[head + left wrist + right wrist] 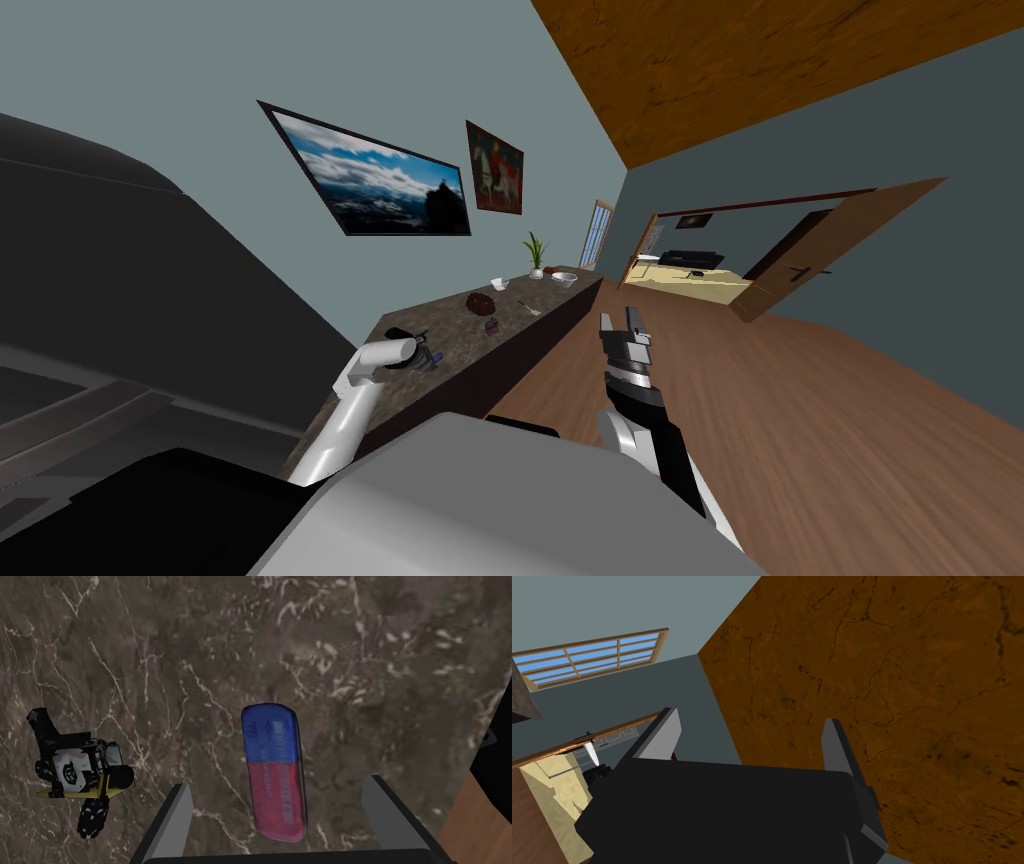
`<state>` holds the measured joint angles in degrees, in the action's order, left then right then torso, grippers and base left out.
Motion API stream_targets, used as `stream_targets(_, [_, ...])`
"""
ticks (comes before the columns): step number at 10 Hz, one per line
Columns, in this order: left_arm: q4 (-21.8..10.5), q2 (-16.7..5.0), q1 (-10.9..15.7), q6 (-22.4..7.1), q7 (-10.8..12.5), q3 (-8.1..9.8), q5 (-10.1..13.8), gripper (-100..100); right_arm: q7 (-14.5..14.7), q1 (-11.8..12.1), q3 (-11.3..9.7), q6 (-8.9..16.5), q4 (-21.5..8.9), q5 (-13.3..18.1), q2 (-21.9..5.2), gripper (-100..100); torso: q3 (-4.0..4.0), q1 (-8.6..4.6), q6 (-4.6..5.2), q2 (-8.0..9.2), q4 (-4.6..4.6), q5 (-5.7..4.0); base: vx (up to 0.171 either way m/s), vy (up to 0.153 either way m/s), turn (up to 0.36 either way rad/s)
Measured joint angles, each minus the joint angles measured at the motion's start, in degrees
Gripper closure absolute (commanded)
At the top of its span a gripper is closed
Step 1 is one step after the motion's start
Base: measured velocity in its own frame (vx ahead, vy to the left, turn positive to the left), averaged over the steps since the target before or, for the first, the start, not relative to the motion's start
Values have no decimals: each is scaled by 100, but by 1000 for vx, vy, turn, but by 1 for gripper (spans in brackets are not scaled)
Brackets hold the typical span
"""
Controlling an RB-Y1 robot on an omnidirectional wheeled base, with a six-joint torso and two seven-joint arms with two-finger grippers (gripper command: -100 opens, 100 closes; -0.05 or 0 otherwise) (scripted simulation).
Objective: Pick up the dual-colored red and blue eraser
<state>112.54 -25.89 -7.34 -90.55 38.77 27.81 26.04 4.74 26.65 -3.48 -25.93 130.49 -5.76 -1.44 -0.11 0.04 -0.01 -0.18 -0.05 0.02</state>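
Blue-and-red eraser lies flat on dark marbled tabletop, between wide-spread fingers of left hand, untouched; red half nearer hand. Black-white-yellow gadget well aside. Right hand held up, fingers apart.

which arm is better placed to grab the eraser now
Left: the left gripper hangs open above the counter with the eraser between its fingers; the right gripper is off the counter, over the floor.

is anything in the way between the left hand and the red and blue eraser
Nothing visible. The left hand is open over the marbled counter, and the eraser lies flat in line between its fingers, red end nearest. A small black and white object lies aside, clear of both.
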Motion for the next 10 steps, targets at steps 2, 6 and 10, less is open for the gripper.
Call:
stream_targets(2, [-81,-68,-12,-274,108,60,61,-100,0,0,0,0,0,0,0,0,1,-8,0,1,0,-2,53,1,-31])
stream_targets(6, [-252,-263,-122,-936,377,235,241,-100,0,0,0,0,0,0,0,0,-4,-3,0,-7,-2,-1,66,9,-47])
stream_targets(10, [-419,-394,-106,-1170,442,318,323,-100,0,0,0,0,0,0,0,0,8,-6,-1,14,3,-1,18,5,-9])
